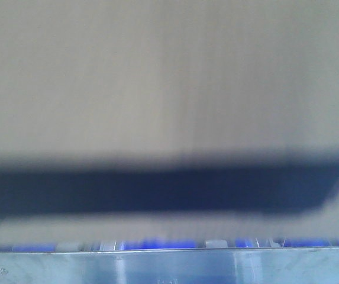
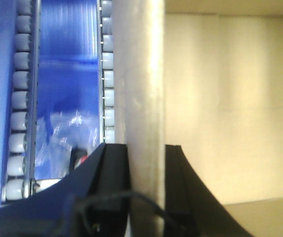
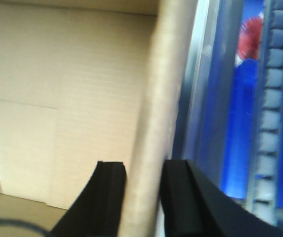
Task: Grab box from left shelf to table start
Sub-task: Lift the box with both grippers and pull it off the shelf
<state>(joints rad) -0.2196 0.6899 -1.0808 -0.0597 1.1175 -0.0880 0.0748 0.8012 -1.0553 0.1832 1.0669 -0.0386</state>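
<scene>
My left gripper [image 2: 146, 190] and right gripper [image 3: 143, 197] each pinch a wall of the box [image 1: 169, 89], which fills twelve o'clock above the left shelf [image 1: 169, 266] rail. I'd lift evenly, then pull level toward six.

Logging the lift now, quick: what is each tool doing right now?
Left tool: closed on a wall of the cardboard box, one finger on each side.
Right tool: closed on a wall of the cardboard box as well.
</scene>
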